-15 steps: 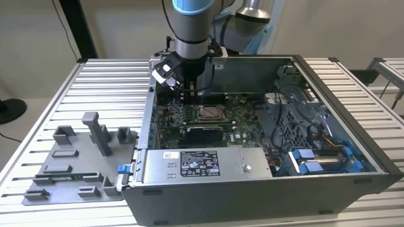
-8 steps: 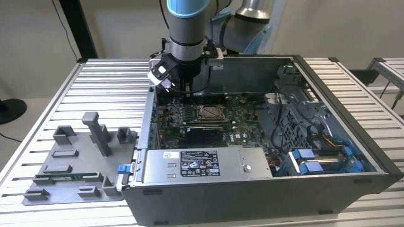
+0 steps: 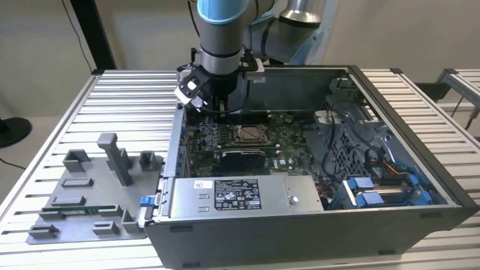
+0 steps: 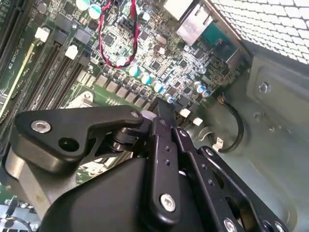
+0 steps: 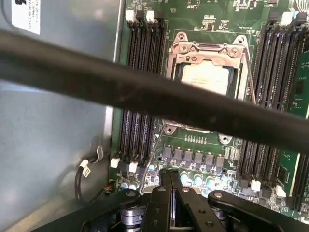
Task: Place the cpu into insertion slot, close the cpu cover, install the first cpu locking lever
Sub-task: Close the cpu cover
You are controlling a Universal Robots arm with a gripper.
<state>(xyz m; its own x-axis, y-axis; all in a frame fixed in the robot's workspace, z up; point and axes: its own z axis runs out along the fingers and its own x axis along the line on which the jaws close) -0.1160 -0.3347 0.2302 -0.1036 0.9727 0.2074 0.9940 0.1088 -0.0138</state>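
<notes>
Silvery cpu [image 5: 205, 77] under closed cpu cover [image 5: 207, 48]

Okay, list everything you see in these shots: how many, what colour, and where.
computer case: one, grey, open, on the slatted table
circuit board: one, green, inside the case
insertion slot: one, silvery rim, mid-board
cpu: one, silvery tan, lying in the slot
cpu cover: one, silvery, framing the cpu
memory slots: black rows, both sides of the slot
power supply: one, silvery, near wall of the case
drive carriers: at least two, blue, exterior view's right
fixture tray: one, grey, exterior view's left of the case
cable: one, black, crossing the first wrist view
arm: one, grey and blue, above the case
gripper: one, black, shut, over the board beside the slot
</notes>
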